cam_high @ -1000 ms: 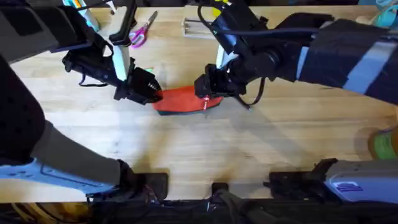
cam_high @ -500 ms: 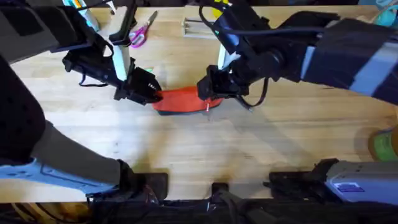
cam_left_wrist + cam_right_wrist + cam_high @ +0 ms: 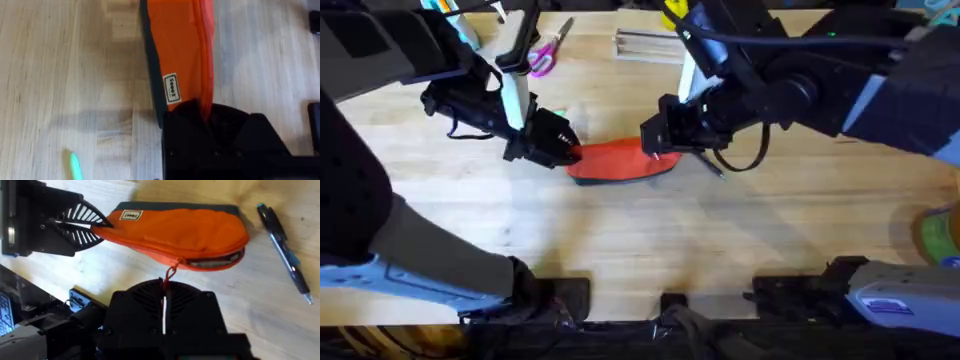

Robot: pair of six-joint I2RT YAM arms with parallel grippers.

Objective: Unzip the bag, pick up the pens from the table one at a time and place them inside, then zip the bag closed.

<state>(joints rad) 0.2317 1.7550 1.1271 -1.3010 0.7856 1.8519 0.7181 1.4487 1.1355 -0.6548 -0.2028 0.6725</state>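
hidden bits: the left end of the bag point(image 3: 618, 160) was tucked under the left gripper point(image 3: 567, 152) in the overhead view, so you couldn't see the fabric right where it was held. The zipper looked partly open at the far end in the right wrist view, a grey gap along the seam, but how far it ran was hard to tell

cut off: the light green pen point(image 3: 75, 166) only poked into the left wrist view by one end, the rest ran off the edge

bag: lay on the table point(image 3: 650, 240) about mid-table between the two grippers, orange-red side up, darker edge along one long side, little white label point(image 3: 171, 89) near the left gripper's end

dark pen: on the wood just beside the bag's rounded end, not touching it point(image 3: 283, 252)

other stuff: pink-handled scissors point(image 3: 544, 55) at the back of the table, well apart from the bag. Clear flat piece point(image 3: 645, 44) back there too, couldn't tell what it was

in the way: both arms hung over the bag's ends from above

left fingers: pinched onto the end of the bag, fabric running straight in between them

right gripper: point(image 3: 655, 152) at the bag's other end, fingers pressed together on the small red zipper pull point(image 3: 170, 273), which stuck out from the seam toward the fingers
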